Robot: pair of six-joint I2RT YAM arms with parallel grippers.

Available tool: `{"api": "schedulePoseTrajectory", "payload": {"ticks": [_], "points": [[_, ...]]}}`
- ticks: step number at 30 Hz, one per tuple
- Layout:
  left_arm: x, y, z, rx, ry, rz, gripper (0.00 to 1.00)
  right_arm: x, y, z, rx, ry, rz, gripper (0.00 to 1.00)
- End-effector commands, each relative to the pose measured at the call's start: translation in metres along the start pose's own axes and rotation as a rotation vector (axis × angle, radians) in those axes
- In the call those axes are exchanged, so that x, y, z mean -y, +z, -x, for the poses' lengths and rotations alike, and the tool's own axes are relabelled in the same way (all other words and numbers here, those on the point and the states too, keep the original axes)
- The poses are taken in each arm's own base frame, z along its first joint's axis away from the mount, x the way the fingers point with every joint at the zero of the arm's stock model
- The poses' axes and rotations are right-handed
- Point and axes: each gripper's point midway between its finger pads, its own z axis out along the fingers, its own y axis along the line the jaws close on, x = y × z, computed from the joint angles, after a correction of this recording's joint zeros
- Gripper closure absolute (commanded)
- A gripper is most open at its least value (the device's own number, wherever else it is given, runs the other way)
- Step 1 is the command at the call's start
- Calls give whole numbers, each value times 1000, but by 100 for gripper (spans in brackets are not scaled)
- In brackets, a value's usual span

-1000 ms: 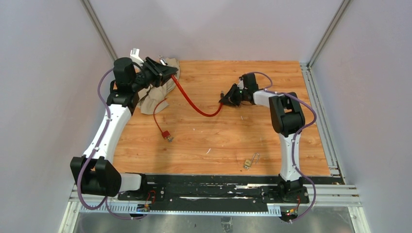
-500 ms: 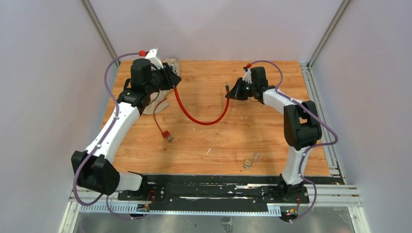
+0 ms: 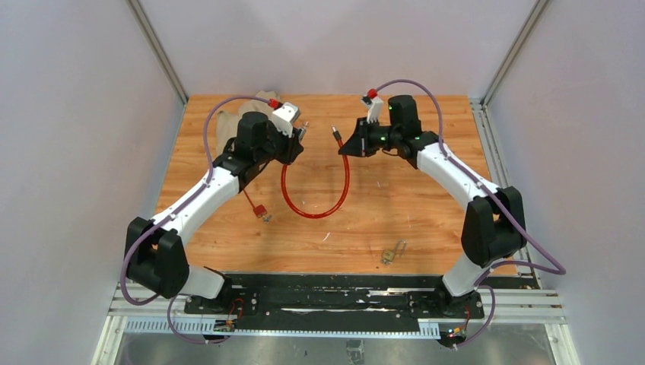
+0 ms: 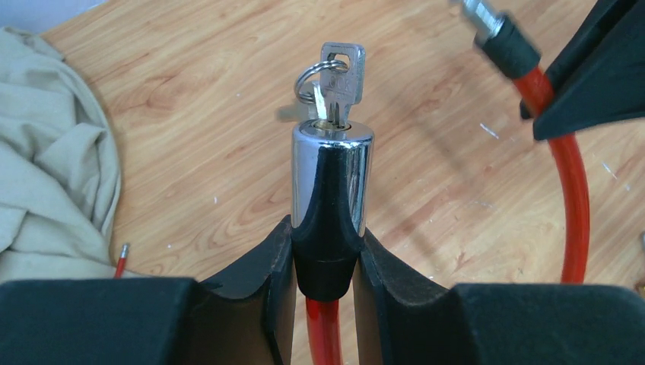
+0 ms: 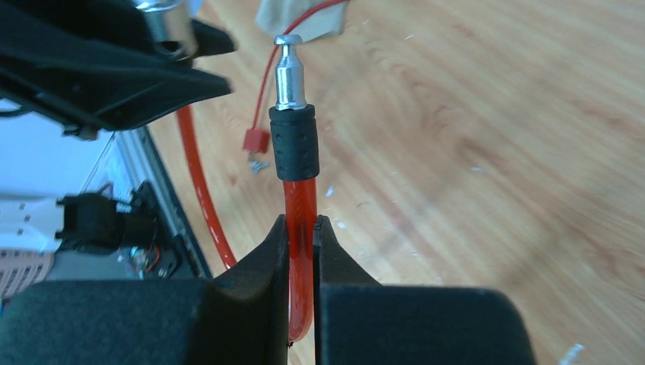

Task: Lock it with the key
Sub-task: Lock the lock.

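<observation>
Listing from my left: cloth, bunched at the far left corner of the table. Left gripper, jaws clamped on the black collar of the chrome lock barrel; the barrel points away from the fingers, and the key is seated in its far end with its small ring hanging beside it. Thin red loop, lying on the wood below that arm. Change logged: a second ago the two cable ends were well apart; now both arms have swung inward and the ends face each other, near but not touching. Red cable, sagging in a loop between them. Right gripper, jaws closed on the cable just below the black sleeve of the steel pin. Brass padlock, lying near the front edge. My judgement: the pin goes into the barrel next, then the key gets turned.
</observation>
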Motion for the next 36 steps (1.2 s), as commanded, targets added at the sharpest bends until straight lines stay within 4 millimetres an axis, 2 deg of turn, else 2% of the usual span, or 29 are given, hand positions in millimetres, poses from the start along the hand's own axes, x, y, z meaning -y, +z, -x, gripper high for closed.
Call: {"api": "schedulePoseTrajectory", "payload": {"ticks": [1, 5, 10, 20, 29, 36], "points": [[20, 2, 28, 117, 101, -92, 100, -54, 7, -34, -128, -38, 159, 99], [31, 4, 29, 119, 104, -154, 100, -77, 15, -45, -194, -100, 210, 99], [29, 5, 30, 122, 131, -139, 100, -86, 17, -49, -215, -98, 240, 99], [43, 0, 23, 123, 225, -168, 100, -85, 19, -46, -214, -98, 230, 99], [39, -3, 20, 111, 206, -140, 100, -75, 15, -44, -201, -82, 202, 99], [41, -3, 21, 98, 190, -147, 100, -78, 11, -41, -189, -92, 212, 99]]}}
